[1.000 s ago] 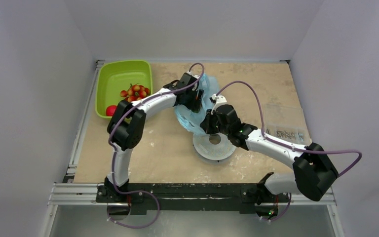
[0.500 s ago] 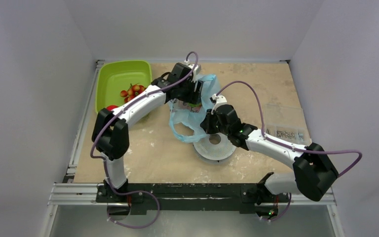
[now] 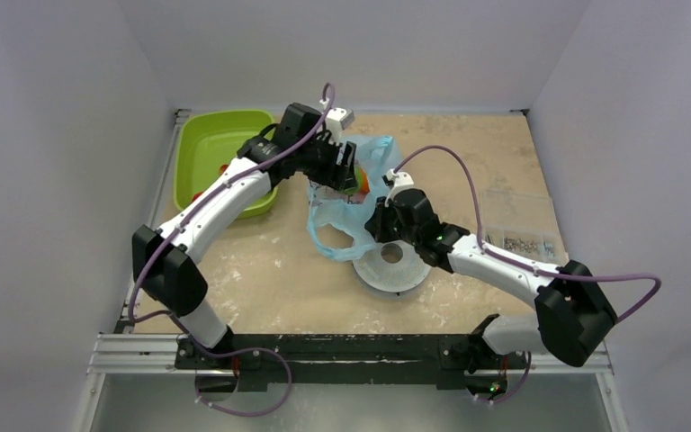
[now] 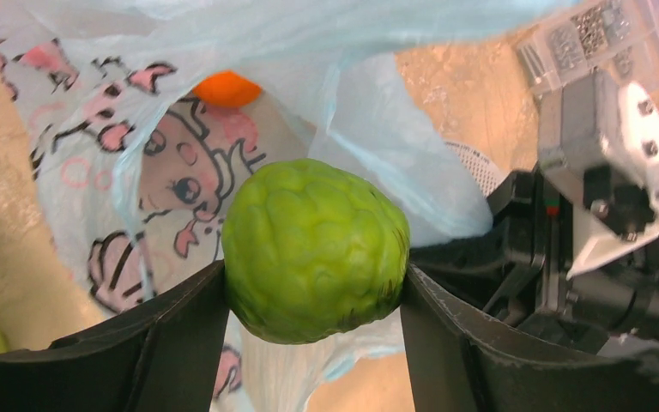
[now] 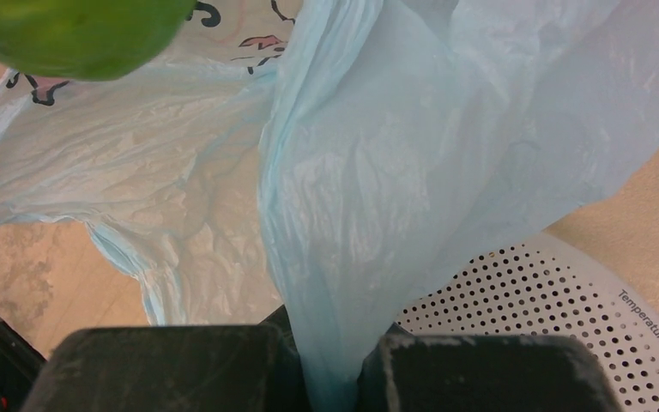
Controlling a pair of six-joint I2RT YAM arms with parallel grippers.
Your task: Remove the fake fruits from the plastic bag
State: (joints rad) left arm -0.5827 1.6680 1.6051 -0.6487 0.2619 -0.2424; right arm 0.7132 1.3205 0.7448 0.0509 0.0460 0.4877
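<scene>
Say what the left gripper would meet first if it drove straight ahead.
Probably the printed panel of the plastic bag, just beyond the green fruit the left gripper holds; depth unclear.

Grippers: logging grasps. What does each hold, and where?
Left gripper clamps the green fruit across its sides; right gripper pinches a fold of the plastic bag.

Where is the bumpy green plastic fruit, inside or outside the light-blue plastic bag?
Outside: the left gripper holds the green fruit, uncovered, before the bag.
</scene>
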